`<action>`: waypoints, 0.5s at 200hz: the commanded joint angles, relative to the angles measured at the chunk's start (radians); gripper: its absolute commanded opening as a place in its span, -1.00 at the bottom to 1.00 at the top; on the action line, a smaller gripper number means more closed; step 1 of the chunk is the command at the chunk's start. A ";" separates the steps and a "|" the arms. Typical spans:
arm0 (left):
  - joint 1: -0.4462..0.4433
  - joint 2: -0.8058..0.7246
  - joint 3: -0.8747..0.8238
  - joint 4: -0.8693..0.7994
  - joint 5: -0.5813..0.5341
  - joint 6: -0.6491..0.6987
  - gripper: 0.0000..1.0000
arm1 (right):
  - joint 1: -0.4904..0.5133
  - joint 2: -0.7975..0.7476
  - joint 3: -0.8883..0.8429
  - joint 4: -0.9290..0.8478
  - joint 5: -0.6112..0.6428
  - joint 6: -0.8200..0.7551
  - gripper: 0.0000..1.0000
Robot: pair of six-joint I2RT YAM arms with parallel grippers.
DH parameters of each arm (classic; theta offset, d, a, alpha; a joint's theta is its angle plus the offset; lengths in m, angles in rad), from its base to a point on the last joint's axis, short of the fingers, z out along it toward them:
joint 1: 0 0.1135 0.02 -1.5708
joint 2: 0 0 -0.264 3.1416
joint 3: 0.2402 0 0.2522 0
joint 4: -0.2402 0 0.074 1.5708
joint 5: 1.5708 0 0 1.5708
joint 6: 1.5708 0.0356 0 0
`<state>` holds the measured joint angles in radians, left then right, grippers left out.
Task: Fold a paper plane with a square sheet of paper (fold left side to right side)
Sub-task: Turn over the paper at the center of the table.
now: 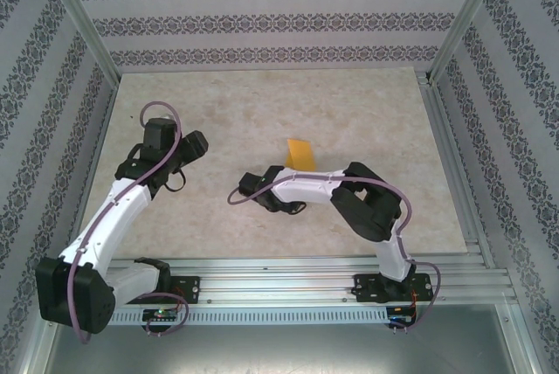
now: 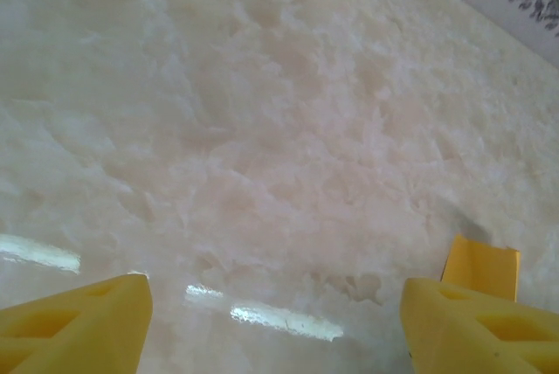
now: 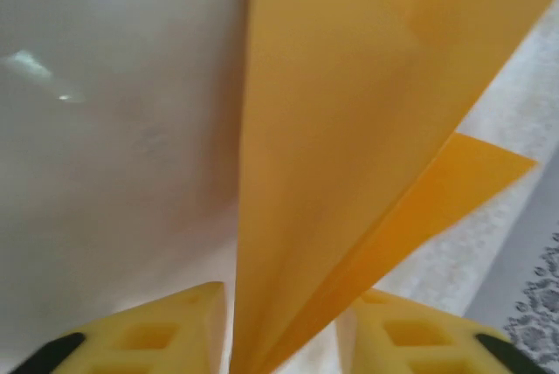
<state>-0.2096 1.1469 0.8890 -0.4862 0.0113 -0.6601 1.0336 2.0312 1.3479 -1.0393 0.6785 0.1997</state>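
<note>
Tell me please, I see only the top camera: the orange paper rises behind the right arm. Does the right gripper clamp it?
Observer: Its wrist camera shows the paper between the fingers of the right gripper, jaws apart, seemingly not clamping.
Operator: Is the paper folded?
Observer: Yes, a second layer pokes out in a point.
Operator: And the left gripper?
Observer: The left gripper is open, nothing between its fingers, bare table beneath.

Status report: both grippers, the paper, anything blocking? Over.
Left gripper open, empty, above the table. Right gripper: paper plane between the jaws, grip unclear. No obstacle seen.
</note>
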 commanded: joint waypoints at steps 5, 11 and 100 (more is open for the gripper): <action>0.014 0.055 -0.033 0.106 0.166 0.044 0.52 | 0.027 -0.117 -0.012 0.004 -0.129 0.028 -0.03; 0.013 0.066 -0.044 0.129 0.191 0.044 0.52 | 0.028 -0.149 -0.021 0.005 -0.148 0.035 0.05; -0.212 0.336 -0.035 0.491 0.453 -0.025 0.46 | -0.283 -0.703 -0.253 0.304 -0.558 0.078 0.50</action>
<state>-0.3115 1.3884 0.8112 -0.1547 0.3828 -0.6628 0.8948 1.4357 1.2045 -0.9070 0.3035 0.2279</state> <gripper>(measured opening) 0.732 0.745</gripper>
